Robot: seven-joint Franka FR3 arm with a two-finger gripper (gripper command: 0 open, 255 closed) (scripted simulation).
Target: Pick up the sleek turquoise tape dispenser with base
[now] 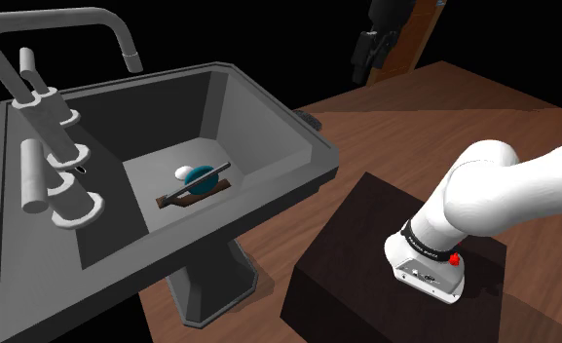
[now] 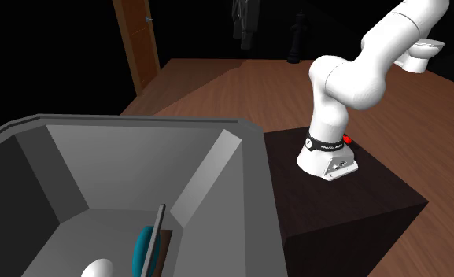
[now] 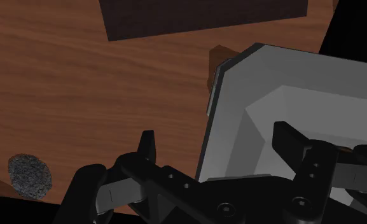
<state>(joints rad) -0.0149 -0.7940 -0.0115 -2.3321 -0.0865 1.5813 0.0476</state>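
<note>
**Open jaws over the sink**

Jaws spread and empty, the mostly black two-finger gripper [image 3: 219,147] hangs over the rim of the grey square sink [image 3: 271,63]. The turquoise disc-shaped tape dispenser on its dark base [image 1: 199,181] lies on the basin floor.

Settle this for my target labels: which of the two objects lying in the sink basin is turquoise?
The disc-shaped tape dispenser on its dark flat base; the small rounded object beside it is white.
</note>
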